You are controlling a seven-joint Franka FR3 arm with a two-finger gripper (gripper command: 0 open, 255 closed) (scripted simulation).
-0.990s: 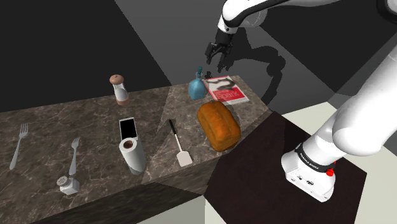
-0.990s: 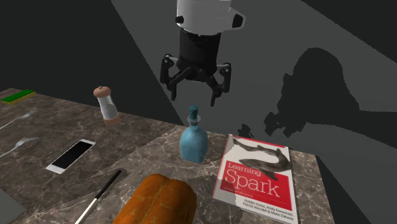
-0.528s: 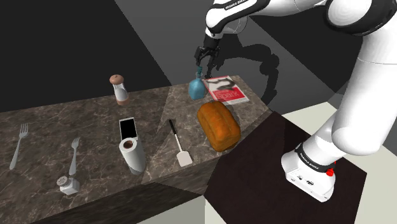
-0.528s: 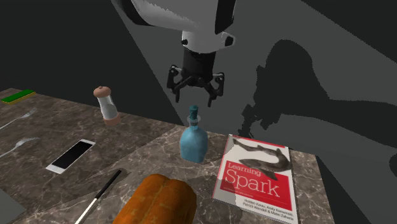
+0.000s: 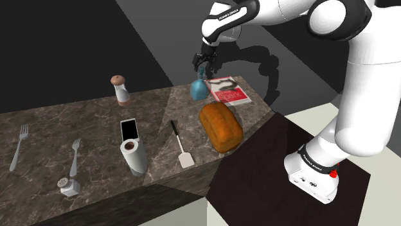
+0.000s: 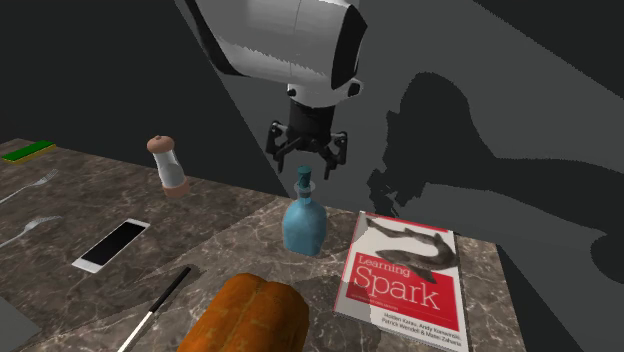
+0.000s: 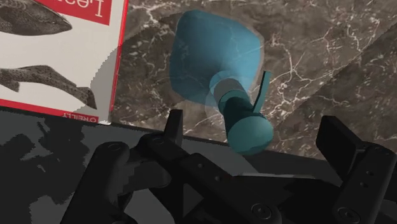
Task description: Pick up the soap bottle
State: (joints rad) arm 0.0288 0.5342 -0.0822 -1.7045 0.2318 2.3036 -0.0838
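Teal soap bottle (image 6: pixel 303 226), narrow neck and pump top, stands upright on the marbled surface (image 6: pixel 225 245) just beside a book (image 6: pixel 400 268)

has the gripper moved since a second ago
Yes. In the shoulder view the gripper has shifted left and lower, from over the book to just above the soap bottle.

Teal soap bottle (image 6: pixel 303 226), red-and-white book (image 6: pixel 401 268), dark white-veined counter (image 6: pixel 232 232), black end effector (image 6: pixel 306 166)

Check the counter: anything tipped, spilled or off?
Nothing stands out. The teal soap bottle stands upright beside the book, nothing spilled around it. The gripper hovers over its top, fingers open.
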